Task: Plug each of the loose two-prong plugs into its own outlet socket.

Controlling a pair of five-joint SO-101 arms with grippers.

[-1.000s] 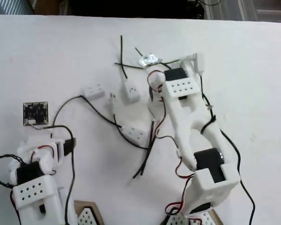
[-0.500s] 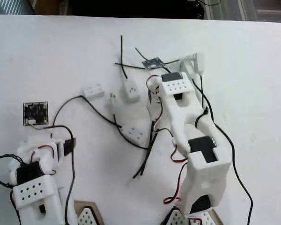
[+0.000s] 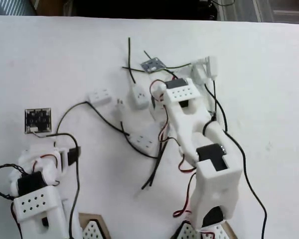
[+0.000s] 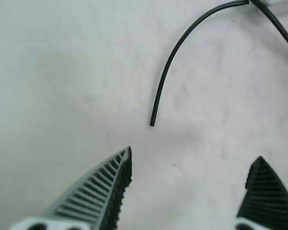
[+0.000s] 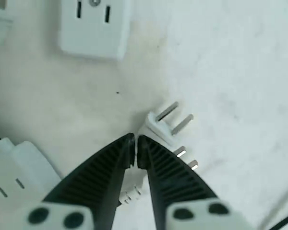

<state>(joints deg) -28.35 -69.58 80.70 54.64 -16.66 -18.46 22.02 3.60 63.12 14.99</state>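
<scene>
Grasping of the two-prong plug (image 5: 159, 126) is judged pending; the right gripper (image 5: 136, 140), closed empty beside it, must be opened.

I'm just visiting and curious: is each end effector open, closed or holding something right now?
Left end effector: open, holding nothing.
Right end effector: closed, nothing between its tips, which sit right beside a loose two-prong plug.

The high camera looks down on the table (image 3: 50, 50) from its 6 o'clock edge. Both wrist cameras face it closely. The right's outlet socket (image 5: 93, 24) also shows from above.
</scene>
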